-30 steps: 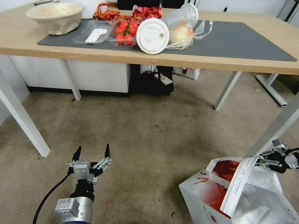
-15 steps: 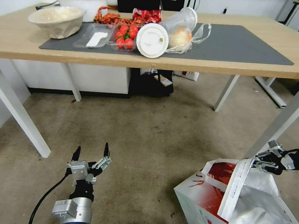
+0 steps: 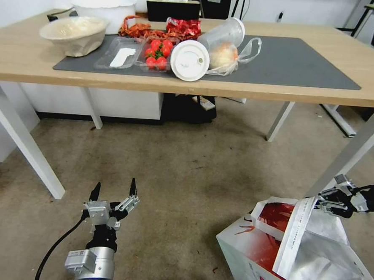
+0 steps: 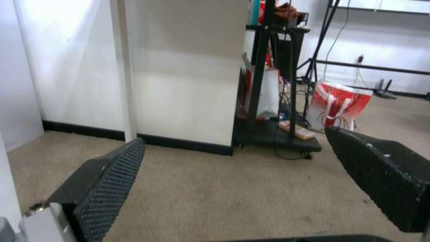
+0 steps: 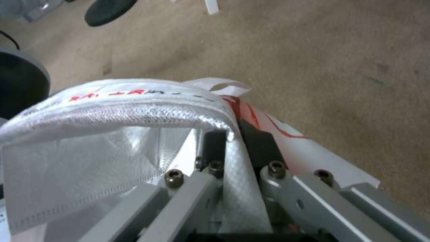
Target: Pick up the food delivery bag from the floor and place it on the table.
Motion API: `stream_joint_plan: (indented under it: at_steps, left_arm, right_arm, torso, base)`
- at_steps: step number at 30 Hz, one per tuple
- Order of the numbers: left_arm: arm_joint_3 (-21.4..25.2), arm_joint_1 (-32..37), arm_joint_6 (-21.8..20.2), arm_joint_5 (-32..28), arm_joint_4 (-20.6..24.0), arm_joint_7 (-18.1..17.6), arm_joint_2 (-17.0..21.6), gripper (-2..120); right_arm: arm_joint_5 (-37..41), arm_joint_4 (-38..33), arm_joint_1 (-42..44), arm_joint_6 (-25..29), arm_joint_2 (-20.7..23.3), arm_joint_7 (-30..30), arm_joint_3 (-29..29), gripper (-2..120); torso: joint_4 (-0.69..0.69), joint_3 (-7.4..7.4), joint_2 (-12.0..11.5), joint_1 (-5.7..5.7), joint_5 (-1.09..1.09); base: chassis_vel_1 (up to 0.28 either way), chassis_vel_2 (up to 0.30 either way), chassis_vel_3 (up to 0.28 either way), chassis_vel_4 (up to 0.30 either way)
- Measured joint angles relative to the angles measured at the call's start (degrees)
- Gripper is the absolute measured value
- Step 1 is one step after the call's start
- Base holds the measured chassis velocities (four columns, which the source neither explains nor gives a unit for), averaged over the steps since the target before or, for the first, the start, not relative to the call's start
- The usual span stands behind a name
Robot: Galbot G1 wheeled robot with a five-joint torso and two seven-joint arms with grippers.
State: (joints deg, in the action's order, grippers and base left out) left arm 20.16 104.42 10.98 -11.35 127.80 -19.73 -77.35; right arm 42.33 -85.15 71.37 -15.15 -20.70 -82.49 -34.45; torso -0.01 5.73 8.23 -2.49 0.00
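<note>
Right wrist view: right claw [image 5: 233, 143] is clenched on the silver-lined rim of the food delivery bag [image 3: 298, 252], which is before the desk [image 3: 15, 49]. Left claw [image 3: 114, 188] hangs released, well apart.

Beige bowl [image 3: 73, 33], tomato punnet [image 3: 157, 53], bagged bun [image 3: 224, 55], white lid [image 3: 189, 60]
</note>
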Motion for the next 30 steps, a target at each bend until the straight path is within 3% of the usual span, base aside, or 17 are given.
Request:
stream_joint_plan:
  at_steps: [30]
  left_arm:
    - [0.0, 0.6, 0.0, 1.0, 0.6, 0.2, -0.6, 100]
  right_arm:
    - [2.0, -1.9, 0.1, -1.0, 0.7, -0.4, 0.0, 0]
  torso:
    - [0.00, 5.28, 6.8, -1.58, 0.00]
  base:
    - [0.000, 0.000, 0.000, 0.000]
